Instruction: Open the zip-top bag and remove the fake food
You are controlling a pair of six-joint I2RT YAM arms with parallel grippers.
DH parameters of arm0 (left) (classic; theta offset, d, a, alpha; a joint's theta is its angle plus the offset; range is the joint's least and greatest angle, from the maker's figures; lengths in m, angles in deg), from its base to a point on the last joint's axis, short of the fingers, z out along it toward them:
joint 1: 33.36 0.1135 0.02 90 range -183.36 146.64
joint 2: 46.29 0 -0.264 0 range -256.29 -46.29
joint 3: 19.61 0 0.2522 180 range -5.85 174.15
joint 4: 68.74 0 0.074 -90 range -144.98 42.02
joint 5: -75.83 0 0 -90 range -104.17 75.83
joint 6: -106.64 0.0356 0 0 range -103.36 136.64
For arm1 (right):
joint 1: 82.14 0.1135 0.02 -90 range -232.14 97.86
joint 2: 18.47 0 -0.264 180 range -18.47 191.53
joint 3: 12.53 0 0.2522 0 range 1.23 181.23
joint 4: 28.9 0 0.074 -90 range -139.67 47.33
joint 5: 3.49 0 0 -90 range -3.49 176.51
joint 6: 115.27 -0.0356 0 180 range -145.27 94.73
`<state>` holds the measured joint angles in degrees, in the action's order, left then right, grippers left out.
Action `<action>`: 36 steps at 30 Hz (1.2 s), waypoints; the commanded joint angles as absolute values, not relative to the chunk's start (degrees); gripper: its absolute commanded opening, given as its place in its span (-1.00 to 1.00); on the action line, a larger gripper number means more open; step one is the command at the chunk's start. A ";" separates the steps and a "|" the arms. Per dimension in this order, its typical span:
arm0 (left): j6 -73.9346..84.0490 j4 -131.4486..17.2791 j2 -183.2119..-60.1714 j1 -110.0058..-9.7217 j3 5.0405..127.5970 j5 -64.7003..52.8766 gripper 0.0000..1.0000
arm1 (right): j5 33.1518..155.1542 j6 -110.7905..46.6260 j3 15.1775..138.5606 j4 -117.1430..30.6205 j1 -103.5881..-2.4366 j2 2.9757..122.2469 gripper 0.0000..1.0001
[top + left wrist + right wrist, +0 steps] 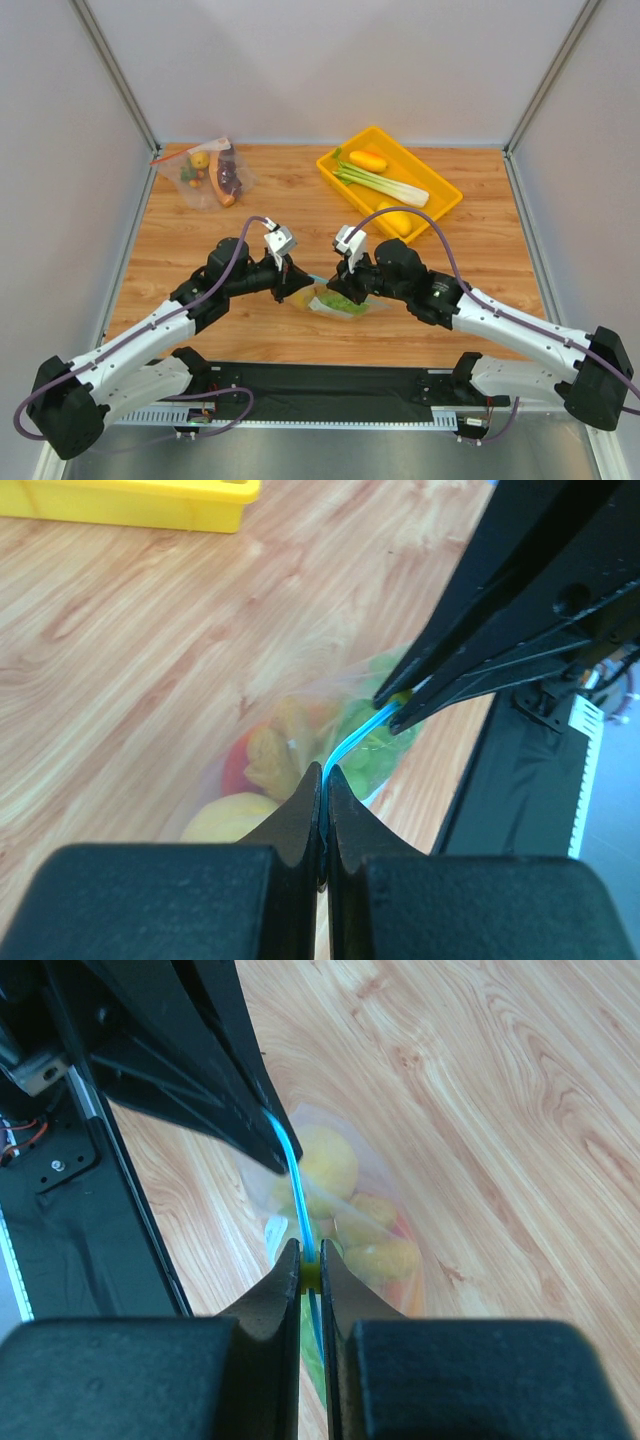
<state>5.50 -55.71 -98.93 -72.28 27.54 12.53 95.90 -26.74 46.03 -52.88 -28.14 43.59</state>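
left hand and right hand both pinched shut on zip-top bag mouth; looks unopened, fake food inside.

Robot lab, white walls, wood tbl

The zip-top bag is front-centre, fake food inside it; tray behind, right; second bag behind, left.
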 commanded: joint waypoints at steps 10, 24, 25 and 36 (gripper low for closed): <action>7.50 -51.99 -96.47 -68.96 29.48 -0.37 -1.00 | 91.00 -27.20 43.51 -60.95 -28.53 40.42 -0.99; 6.27 -50.15 -96.82 -66.50 29.83 -6.52 -1.00 | 88.45 -28.87 42.63 -62.09 -28.53 38.05 -0.99; 6.18 -49.71 -96.82 -66.32 30.01 -6.96 -1.00 | 88.27 -28.96 42.54 -62.18 -28.44 38.04 -0.99; 5.30 -47.77 -97.70 -64.74 30.36 -13.38 -1.00 | 86.60 -30.89 42.19 -63.58 -28.53 35.94 -0.99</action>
<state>4.85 -49.16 -97.86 -66.84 28.28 -4.59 88.60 -29.76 43.21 -59.03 -28.23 38.28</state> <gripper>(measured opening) 0.007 0.066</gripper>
